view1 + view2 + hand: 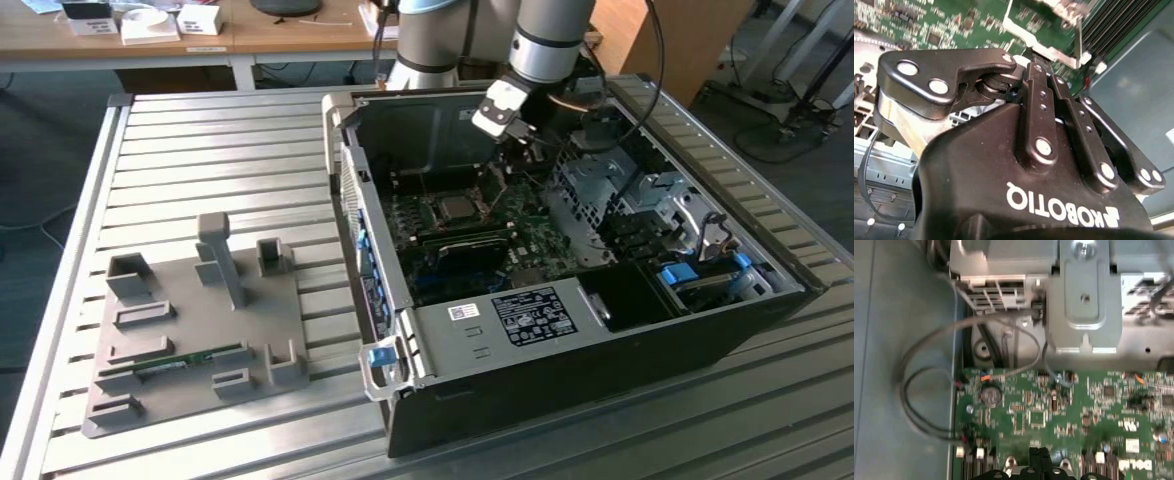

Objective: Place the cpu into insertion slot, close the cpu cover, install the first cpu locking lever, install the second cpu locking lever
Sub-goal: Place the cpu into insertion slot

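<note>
Hand (pixel 518 147) inside case (pixel 603 372) (over motherboard (pixel 537 236)).

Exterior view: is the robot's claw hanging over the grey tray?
No, the claw reaches into the open computer case, well apart from the grey tray on the exterior view's left.

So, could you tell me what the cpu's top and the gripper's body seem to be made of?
The cpu looks metal on top: dull silver-grey, faintly reflective. The gripper looks like matte black plastic or coated metal, with shiny metal screws.
</note>
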